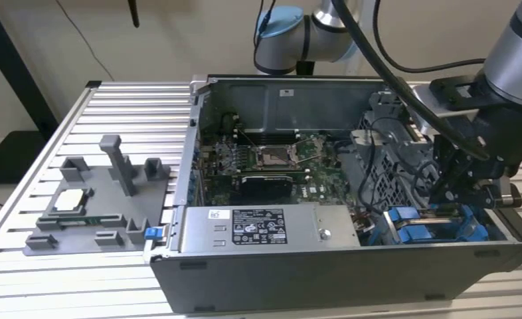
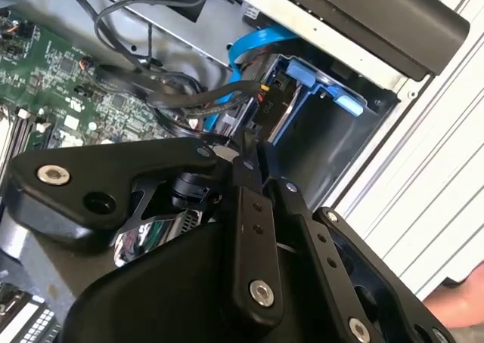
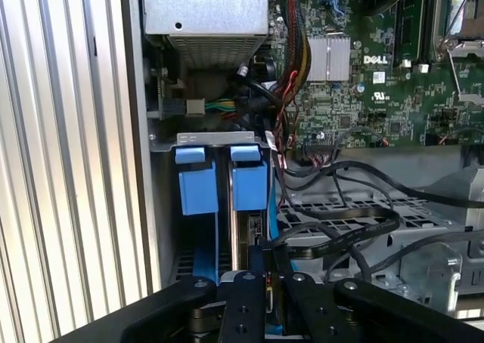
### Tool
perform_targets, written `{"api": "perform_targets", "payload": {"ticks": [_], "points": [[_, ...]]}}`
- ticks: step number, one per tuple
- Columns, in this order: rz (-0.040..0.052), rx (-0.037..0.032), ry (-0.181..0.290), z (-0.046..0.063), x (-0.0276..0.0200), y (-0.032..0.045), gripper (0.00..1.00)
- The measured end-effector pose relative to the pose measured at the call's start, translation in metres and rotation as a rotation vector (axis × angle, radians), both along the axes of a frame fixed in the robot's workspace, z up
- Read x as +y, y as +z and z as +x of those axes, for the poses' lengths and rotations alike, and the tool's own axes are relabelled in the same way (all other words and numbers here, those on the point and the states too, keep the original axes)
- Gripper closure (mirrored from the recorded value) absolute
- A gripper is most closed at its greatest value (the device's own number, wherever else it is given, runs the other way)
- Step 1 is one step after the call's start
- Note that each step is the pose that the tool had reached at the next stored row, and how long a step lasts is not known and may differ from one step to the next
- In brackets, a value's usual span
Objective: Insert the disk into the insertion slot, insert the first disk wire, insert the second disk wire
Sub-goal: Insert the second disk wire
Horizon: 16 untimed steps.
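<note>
Disk (image 3: 253, 241), stiff and fragile, sits edge-up in the insertion slot (image 3: 203, 180); best held by its blue carrier. Directly above the slot, the gripper (image 3: 269, 264) is pinched together on a thin wire plug.

Matt black metal gripper (image 3: 261, 271), glossy blue plastic slot tabs (image 3: 227, 180), dull grey metal case (image 1: 332, 266), ribbed silvery aluminium table (image 1: 30, 272)

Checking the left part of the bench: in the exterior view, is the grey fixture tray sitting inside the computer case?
No. The grey fixture tray lies on the slatted table, outside the open computer case, toward the exterior view's left.
</note>
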<state>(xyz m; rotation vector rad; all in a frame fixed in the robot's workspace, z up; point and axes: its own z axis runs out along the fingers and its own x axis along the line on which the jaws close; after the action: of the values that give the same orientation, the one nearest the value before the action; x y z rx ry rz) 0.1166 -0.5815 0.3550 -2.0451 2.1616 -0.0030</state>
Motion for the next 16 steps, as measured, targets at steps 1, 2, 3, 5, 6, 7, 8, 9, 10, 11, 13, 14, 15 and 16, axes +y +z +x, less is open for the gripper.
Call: {"api": "perform_targets", "payload": {"ticks": [1, 2, 3, 5, 6, 7, 8, 9, 10, 11, 13, 14, 15, 16], "points": [[0.0002, 0.0000, 0.000, 0.0004, -0.0002, -0.0005, 1.00], [0.0003, 0.0000, 0.000, 0.0009, -0.0009, -0.0011, 1.00], [0.0005, 0.0000, 0.000, 0.0013, -0.0013, -0.0018, 1.00], [0.0002, 0.0000, -0.003, 0.0016, -0.0017, -0.0026, 1.00], [0.0001, 0.0000, -0.003, 0.0016, -0.0017, -0.0026, 1.00], [0.0002, 0.0000, -0.003, 0.0017, -0.0017, -0.0026, 1.00], [0.0004, 0.0000, -0.003, 0.0018, -0.0017, -0.0027, 1.00], [0.0007, 0.0000, -0.003, 0.0017, -0.0017, -0.0028, 1.00], [0.0007, 0.0000, -0.003, 0.0018, -0.0018, -0.0027, 1.00], [0.0007, 0.0000, -0.003, 0.0018, -0.0018, -0.0028, 1.00], [0.0020, 0.0000, -0.004, 0.0017, -0.0018, -0.0036, 1.00], [0.0038, -0.0001, -0.004, 0.0017, -0.0019, -0.0042, 1.00], [0.0060, -0.0002, -0.005, 0.0018, -0.0018, -0.0048, 1.00], [0.0081, -0.0005, -0.005, 0.0018, -0.0018, -0.0056, 1.00]]}}
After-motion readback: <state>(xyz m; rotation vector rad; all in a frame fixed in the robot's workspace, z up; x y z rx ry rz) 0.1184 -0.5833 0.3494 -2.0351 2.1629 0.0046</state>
